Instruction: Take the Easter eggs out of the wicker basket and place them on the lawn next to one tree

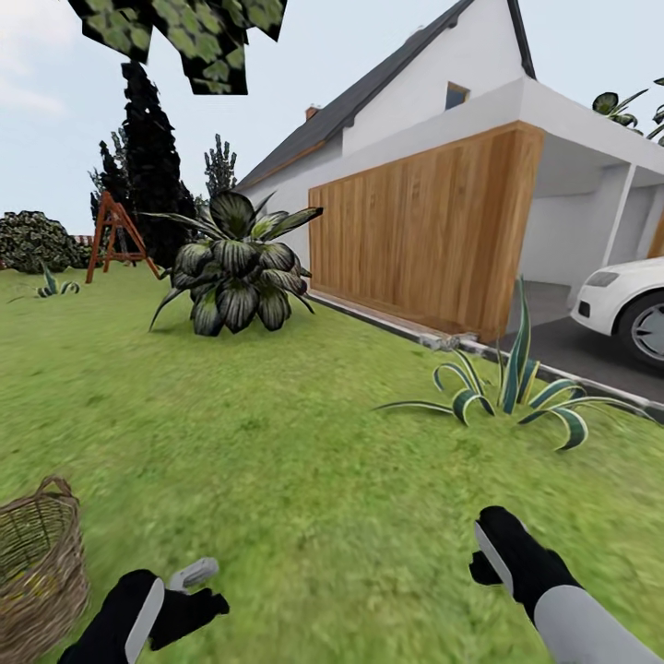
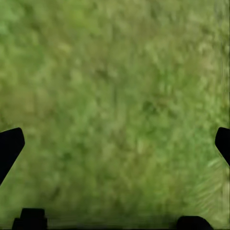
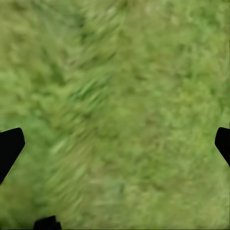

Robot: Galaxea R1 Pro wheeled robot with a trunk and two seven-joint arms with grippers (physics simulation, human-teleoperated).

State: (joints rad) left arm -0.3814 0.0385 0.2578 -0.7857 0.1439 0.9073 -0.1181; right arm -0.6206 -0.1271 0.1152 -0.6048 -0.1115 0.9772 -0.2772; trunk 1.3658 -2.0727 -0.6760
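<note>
The wide mottled green lawn (image 1: 304, 443) takes up most of what lies ahead, running far back to the white house with its vertical timber-clad wall (image 1: 424, 231) and, on the right, to a paved drive where a white car (image 1: 627, 309) is parked behind a low kerb. That kerb is the hard edge on the right; to the left and ahead there is plenty of open grass for moving. A broad dark-leaved bush (image 1: 235, 267) sits mid-distance, and a striped spiky plant (image 1: 512, 392) stands nearer on the right, both well apart from the arms.

At the near left edge stands the brown woven wicker basket (image 1: 37, 563), half cut off; something yellowish glints inside (an egg, perhaps, though I cannot tell). No egg lies on the grass, so I judge the job barely begun, with a tree yet to be picked.

The left gripper (image 1: 189, 590) hangs just beside the basket, the right gripper (image 1: 489, 553) well off to the right; both wrist views show fingers spread wide over bare grass, pinching nothing.
</note>
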